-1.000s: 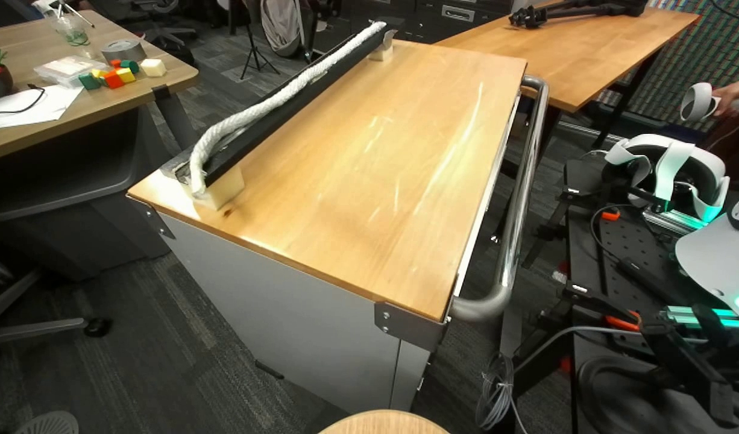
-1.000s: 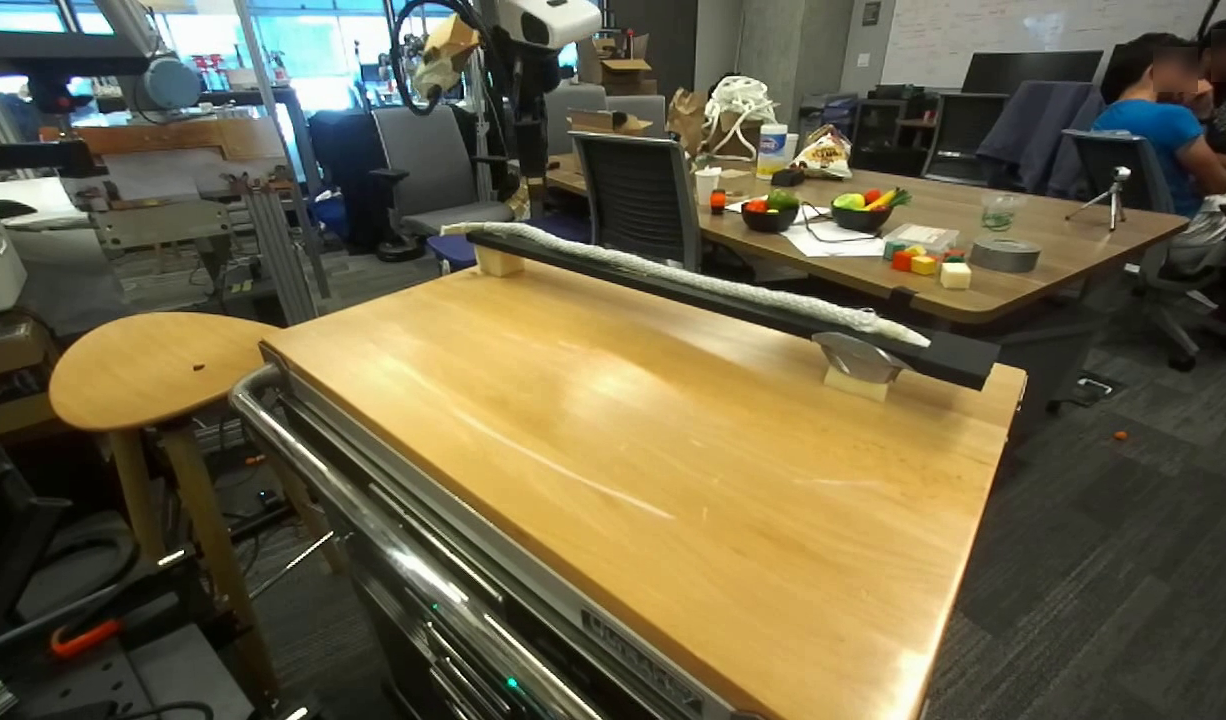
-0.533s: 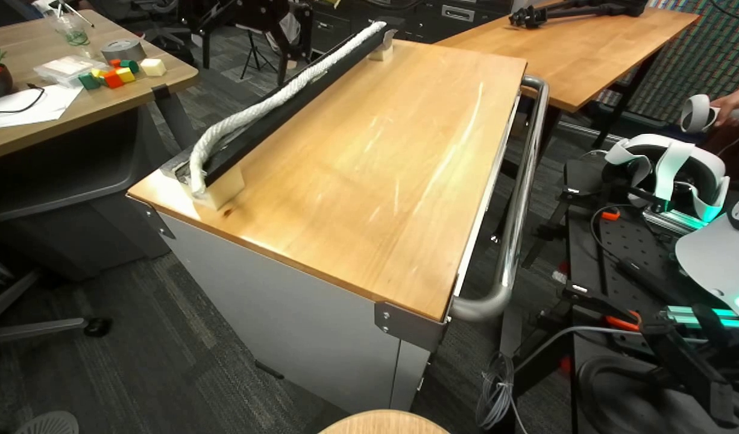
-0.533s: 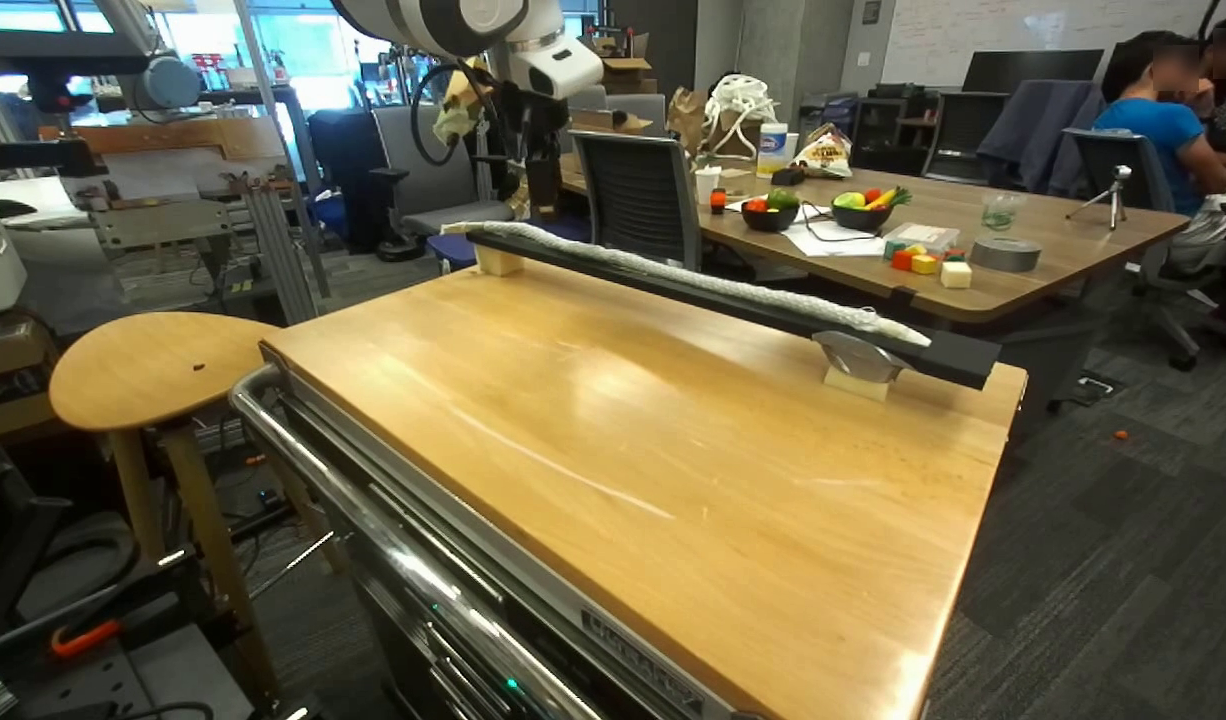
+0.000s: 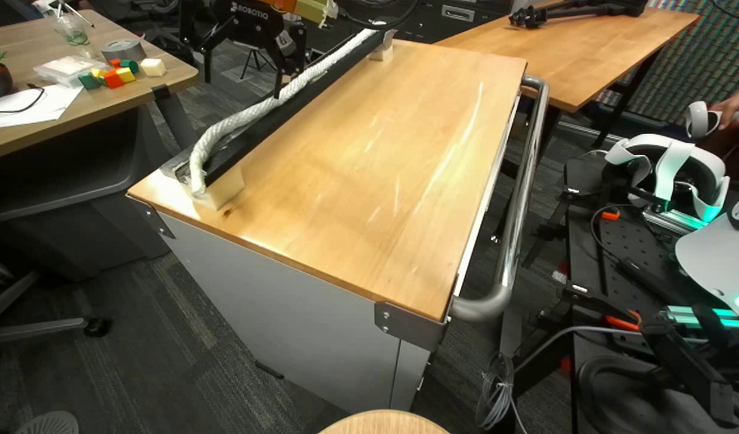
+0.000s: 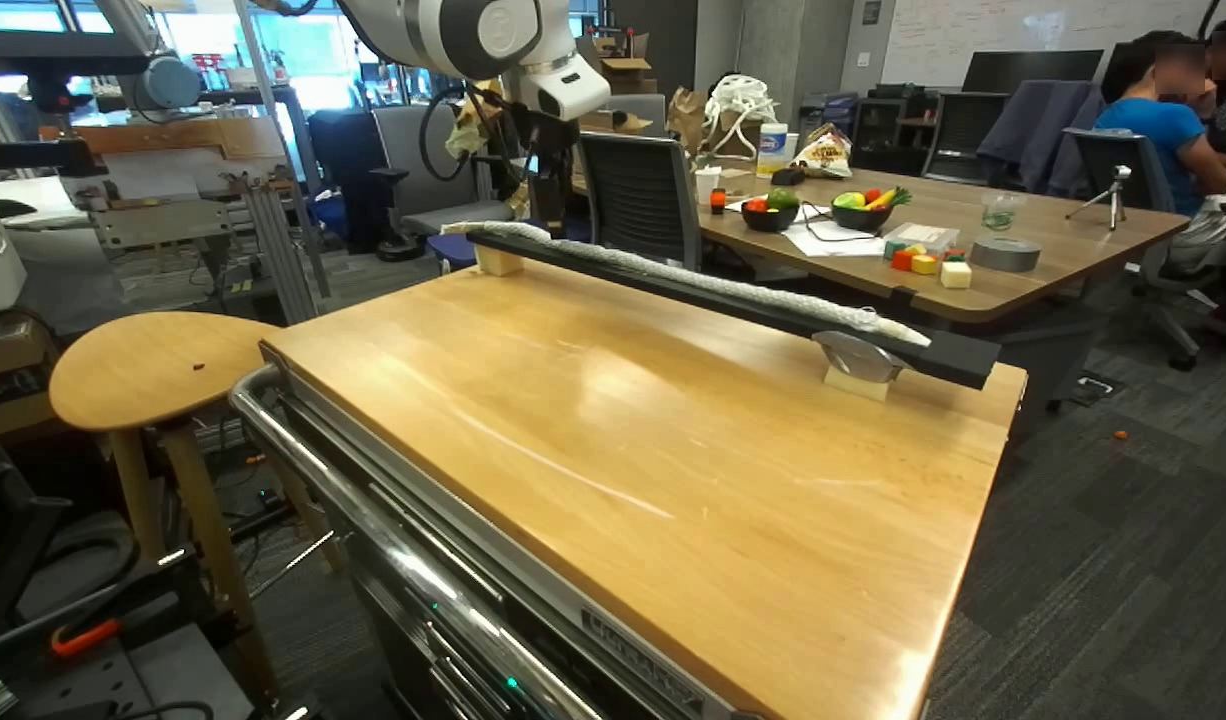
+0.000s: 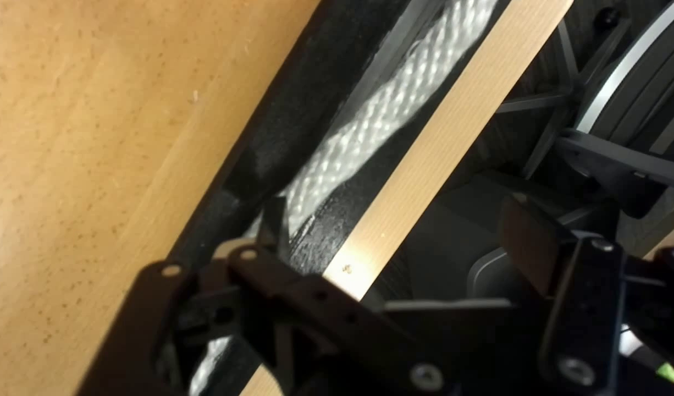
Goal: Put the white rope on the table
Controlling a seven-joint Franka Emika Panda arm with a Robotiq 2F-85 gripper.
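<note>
Lowered since the earlier frame, the gripper (image 5: 243,88) hangs, fingers (image 7: 526,245) spread, near the black bar (image 5: 258,132) and should likely centre over the white rope (image 5: 304,79) lying along that bar's top before pinching.

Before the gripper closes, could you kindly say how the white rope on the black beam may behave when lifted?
The white rope will probably sag either side of the grip: it bends along the black beam in an exterior view. Its ridged weave, clear in the wrist view, should make slipping from the gripper unlikely.
</note>
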